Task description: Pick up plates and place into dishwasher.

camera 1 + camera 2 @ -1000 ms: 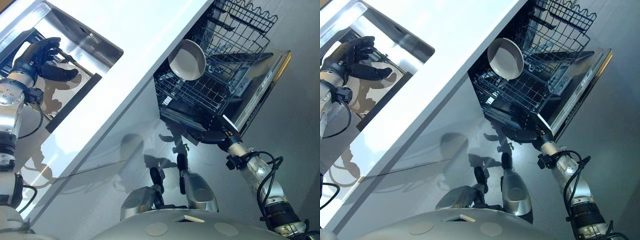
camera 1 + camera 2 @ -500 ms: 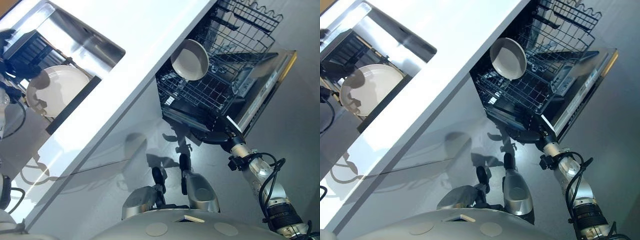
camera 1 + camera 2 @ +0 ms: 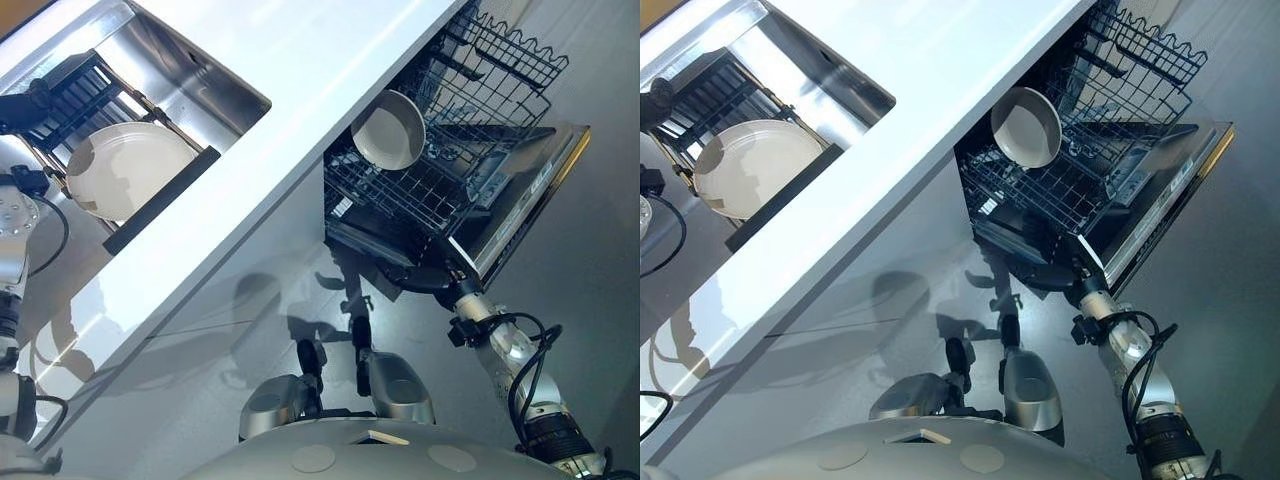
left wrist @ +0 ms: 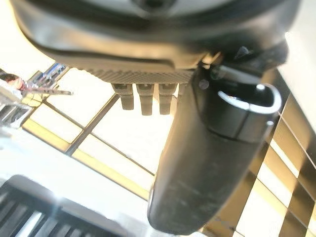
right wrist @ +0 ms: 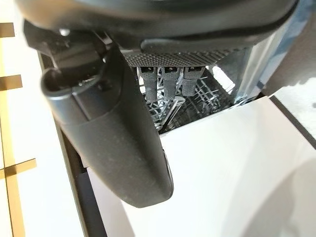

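White counter (image 3: 300, 90), plate (image 3: 130, 168) in sink (image 3: 190, 75), another plate (image 3: 388, 130) racked in dishwasher (image 3: 470, 180), both hands open.

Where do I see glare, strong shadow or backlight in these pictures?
Left eye view: glare on the white counter, and dark shadows cross the plate in the sink. Left wrist view: the left hand is dark against bright light. Right wrist view: the right hand likewise.

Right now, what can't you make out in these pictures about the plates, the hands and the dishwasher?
- Left hand: cut off by the eye view's edge.
- Right hand: its fingers are dark against the dark dishwasher interior.
- Plate in the sink: part lies in shadow.
- Lower rack: the plate in the rack covers what stands behind it.
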